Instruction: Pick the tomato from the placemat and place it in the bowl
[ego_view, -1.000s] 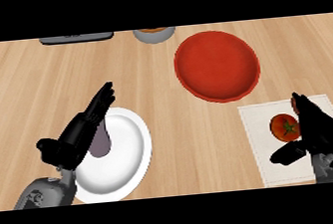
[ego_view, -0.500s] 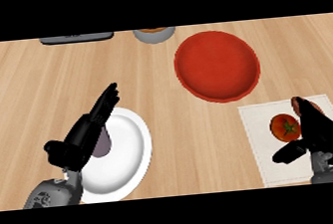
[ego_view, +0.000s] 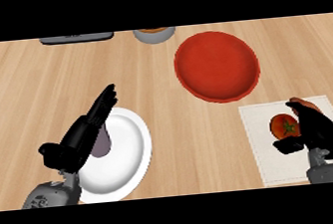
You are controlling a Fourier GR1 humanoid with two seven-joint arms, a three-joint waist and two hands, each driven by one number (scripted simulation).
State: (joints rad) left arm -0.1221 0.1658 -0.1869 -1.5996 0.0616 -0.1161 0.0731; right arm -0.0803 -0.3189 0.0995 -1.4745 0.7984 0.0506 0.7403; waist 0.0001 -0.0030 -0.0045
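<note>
No readable text, labels, brands, numbers or signs anywhere in the head view. Checked: red bowl (ego_view: 218, 65), white plate (ego_view: 126, 156), placemat (ego_view: 277, 161), tomato (ego_view: 285, 125), the dark flat item (ego_view: 77, 38) at the counter's far edge and the grey pot (ego_view: 153, 34) beside it. All surfaces plain, no markings legible. Hands and forearms carry no lettering either.
</note>
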